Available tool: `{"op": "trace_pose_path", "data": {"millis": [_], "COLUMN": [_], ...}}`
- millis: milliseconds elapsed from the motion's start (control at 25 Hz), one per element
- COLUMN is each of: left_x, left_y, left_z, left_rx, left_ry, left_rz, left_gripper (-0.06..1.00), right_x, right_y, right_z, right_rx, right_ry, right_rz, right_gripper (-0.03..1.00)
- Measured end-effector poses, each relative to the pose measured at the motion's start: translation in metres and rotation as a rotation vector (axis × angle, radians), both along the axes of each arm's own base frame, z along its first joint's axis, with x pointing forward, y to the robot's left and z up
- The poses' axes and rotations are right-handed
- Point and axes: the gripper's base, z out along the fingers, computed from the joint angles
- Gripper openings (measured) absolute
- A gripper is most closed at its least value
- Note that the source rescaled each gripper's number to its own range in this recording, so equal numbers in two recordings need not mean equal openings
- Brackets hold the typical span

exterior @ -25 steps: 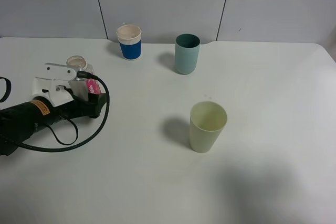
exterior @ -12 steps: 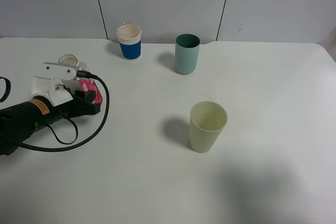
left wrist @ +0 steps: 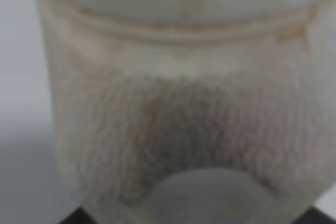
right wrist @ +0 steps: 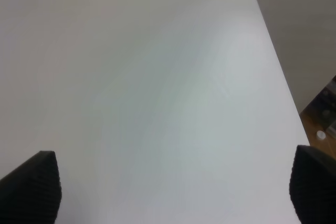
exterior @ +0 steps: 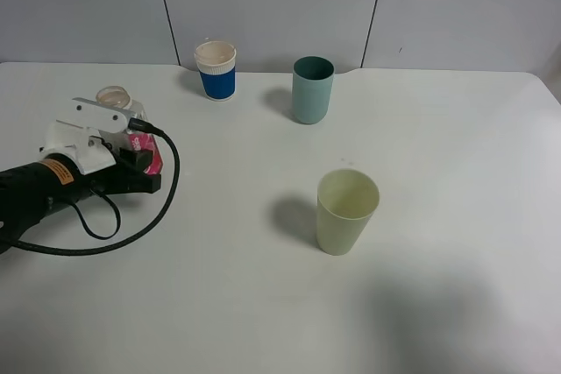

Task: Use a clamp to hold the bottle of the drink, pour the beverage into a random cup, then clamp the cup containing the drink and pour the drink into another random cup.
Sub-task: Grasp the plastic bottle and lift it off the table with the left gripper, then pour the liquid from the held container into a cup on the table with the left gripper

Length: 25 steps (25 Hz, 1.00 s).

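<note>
At the left of the exterior high view, my left gripper (exterior: 114, 124), white-jawed on a black arm, is shut beside the bottle (exterior: 113, 96). The bottle's pink label (exterior: 149, 153) shows past the jaws. In the left wrist view the bottle (left wrist: 178, 108) fills the frame, blurred, with a brownish tint behind its translucent wall. The pale yellow-green cup (exterior: 347, 212) stands upright mid-table and looks empty. The teal cup (exterior: 312, 89) stands upright at the back. My right gripper (right wrist: 172, 184) is open over bare white table and is out of the exterior high view.
A blue-banded white paper cup (exterior: 216, 70) stands at the back, left of the teal cup. A black cable (exterior: 162, 208) loops from the left arm onto the table. The right wrist view shows the table's edge (right wrist: 275, 61), with floor beyond it.
My left gripper has shut beside the bottle, and both have shifted a little to the left and toward the back. The cups and the right gripper have not moved.
</note>
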Motion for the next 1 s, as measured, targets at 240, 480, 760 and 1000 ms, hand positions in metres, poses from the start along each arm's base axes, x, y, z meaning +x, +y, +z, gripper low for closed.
{"op": "trace_pose_path", "data": {"millis": [240, 480, 760, 1000], "left_x": [-0.008, -0.023, -0.029, -0.035], "left_y": [-0.002, -0.015, -0.045, -0.079], "left_z": [0.027, 0.039, 0.054, 0.070], "left_rx": [0.109, 0.305, 0.511, 0.628], "left_ry": [-0.061, -0.081, -0.062, -0.054], "left_rz": [0.071, 0.092, 0.055, -0.023], "left_gripper": [0.00, 0.00, 0.00, 0.00], "right_x": [0.000, 0.000, 0.000, 0.000], "right_y": [0.000, 0.000, 0.000, 0.000], "right_z": [0.000, 0.000, 0.000, 0.000], "right_rx": [0.000, 0.000, 0.000, 0.000], "right_ry": [0.000, 0.000, 0.000, 0.000], "right_rz": [0.000, 0.000, 0.000, 0.000], "right_gripper": [0.59, 0.59, 0.59, 0.59]}}
